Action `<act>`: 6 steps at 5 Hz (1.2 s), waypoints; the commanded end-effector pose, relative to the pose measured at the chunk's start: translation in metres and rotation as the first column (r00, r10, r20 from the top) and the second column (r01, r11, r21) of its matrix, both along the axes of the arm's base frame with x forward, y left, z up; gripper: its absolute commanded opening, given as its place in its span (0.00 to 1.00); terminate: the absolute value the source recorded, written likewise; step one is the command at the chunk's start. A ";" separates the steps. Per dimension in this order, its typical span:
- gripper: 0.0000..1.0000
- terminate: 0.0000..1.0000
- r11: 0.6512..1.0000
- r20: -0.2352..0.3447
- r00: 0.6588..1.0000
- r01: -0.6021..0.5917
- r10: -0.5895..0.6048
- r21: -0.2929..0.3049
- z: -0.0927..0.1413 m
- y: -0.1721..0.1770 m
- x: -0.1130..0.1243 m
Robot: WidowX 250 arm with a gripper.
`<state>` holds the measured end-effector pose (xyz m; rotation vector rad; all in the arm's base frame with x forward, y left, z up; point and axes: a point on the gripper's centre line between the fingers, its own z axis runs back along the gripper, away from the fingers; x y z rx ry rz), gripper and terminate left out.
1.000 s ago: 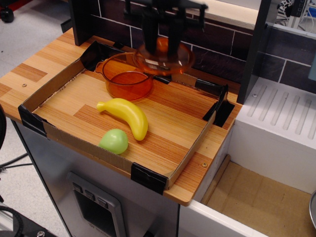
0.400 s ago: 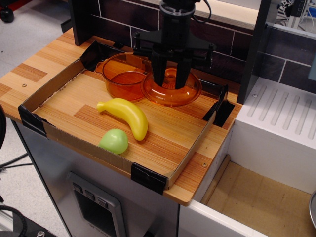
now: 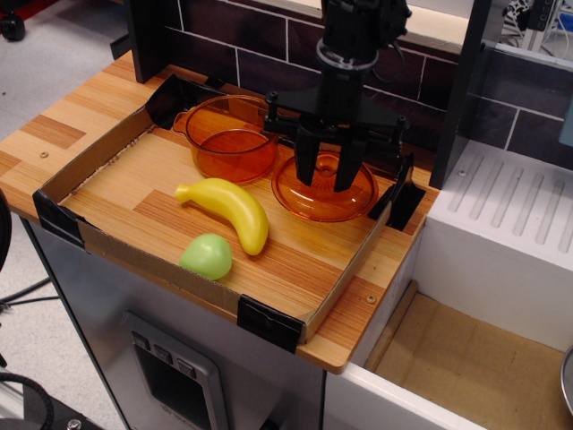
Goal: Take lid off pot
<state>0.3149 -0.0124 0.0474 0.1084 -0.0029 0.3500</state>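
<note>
A: Item one, the arm?
B: Arm reaches straight down from the back wall; claw (image 3: 327, 170) points downward, its two dark fingers (image 3: 305, 163) either side of the knob of the lid (image 3: 325, 192). Pinching the knob or only beside it: cannot tell.

A: Item two, the lid?
B: Round, see-through orange, shallow dome. Sits low at the right rear of the tray (image 3: 333, 288), just right of the pot (image 3: 230, 137); whether it touches the wood, cannot tell.

A: Item three, the pot?
B: Same orange, deep walls, uncovered, upright at tray's back. Banana (image 3: 229, 209) lies in front
</note>
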 end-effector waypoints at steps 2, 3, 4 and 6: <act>1.00 0.00 0.999 0.021 1.000 -0.014 0.013 0.042 -0.002 0.007 -0.002; 1.00 0.00 1.000 0.047 0.999 -0.017 0.017 0.011 0.028 0.012 -0.007; 1.00 0.00 0.999 0.086 0.996 -0.021 0.025 -0.043 0.074 0.019 -0.014; 1.00 1.00 0.996 0.080 0.996 -0.038 0.044 -0.076 0.105 0.030 -0.013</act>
